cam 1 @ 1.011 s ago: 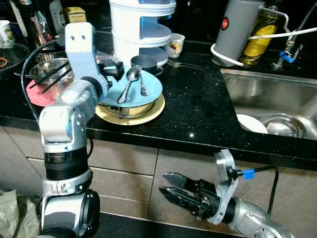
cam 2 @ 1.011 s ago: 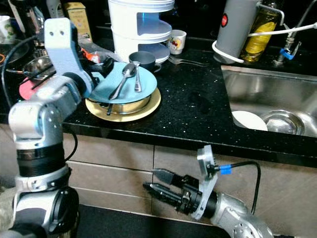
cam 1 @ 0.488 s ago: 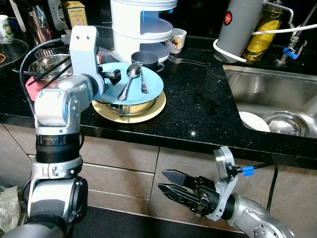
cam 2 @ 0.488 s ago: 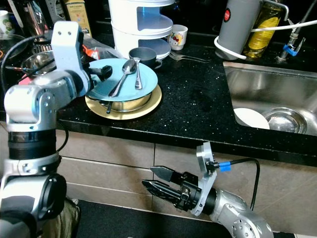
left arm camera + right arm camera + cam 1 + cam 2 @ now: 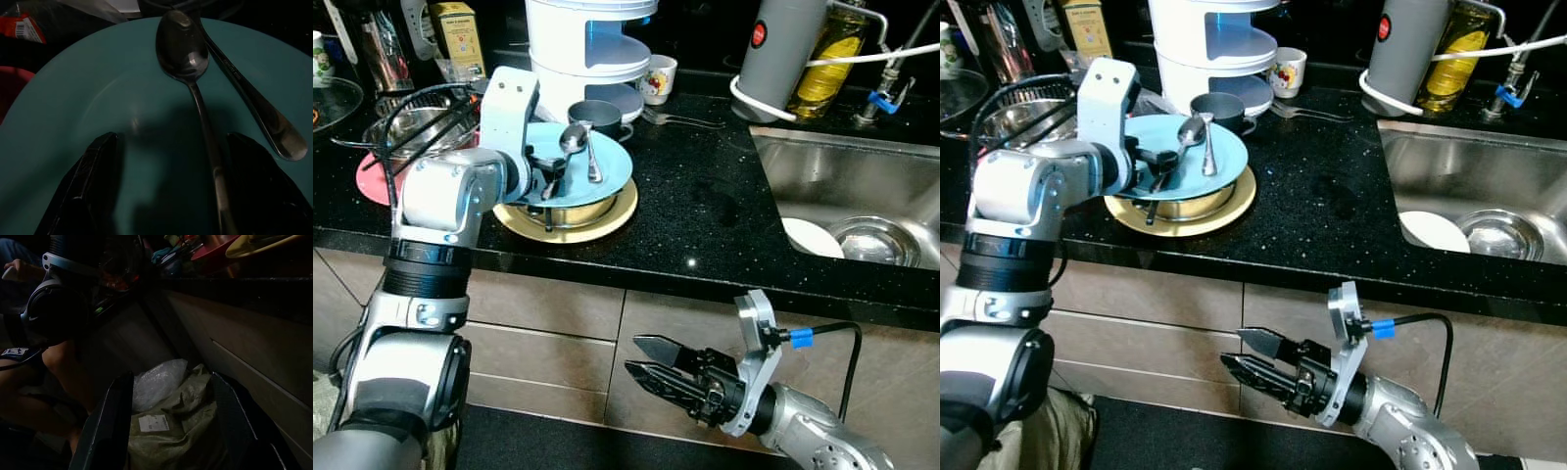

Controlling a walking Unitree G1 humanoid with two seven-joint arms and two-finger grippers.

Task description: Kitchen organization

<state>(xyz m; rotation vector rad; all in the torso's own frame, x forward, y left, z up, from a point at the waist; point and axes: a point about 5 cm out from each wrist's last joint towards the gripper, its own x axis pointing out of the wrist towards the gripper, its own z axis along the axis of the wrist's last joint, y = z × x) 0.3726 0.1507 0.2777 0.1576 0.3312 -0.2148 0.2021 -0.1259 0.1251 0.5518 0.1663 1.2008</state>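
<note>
A teal plate (image 5: 610, 174) rests on a steel bowl, which sits on a yellow plate (image 5: 619, 213) on the black counter. Two spoons lie on the teal plate: a large spoon (image 5: 182, 49) and a second spoon (image 5: 254, 110) crossing beside it. My left gripper (image 5: 546, 172) hovers low over the plate's near-left part. It is open, and its fingers (image 5: 90, 188) stand either side of the large spoon's handle without closing on it. My right gripper (image 5: 646, 360) hangs open and holds nothing below the counter edge, in front of the cabinet doors.
A white tiered rack (image 5: 592, 49) and a dark cup (image 5: 597, 113) stand behind the plates. At the left a steel bowl with chopsticks (image 5: 411, 122) sits on a pink plate. The sink (image 5: 862, 196) at the right holds a white plate and a steel bowl. A person's leg (image 5: 63, 362) and a bag (image 5: 171, 426) are below.
My left gripper has swung right from the plate's left rim to over the plate, astride the spoon handle. The right arm has stayed where it was.
</note>
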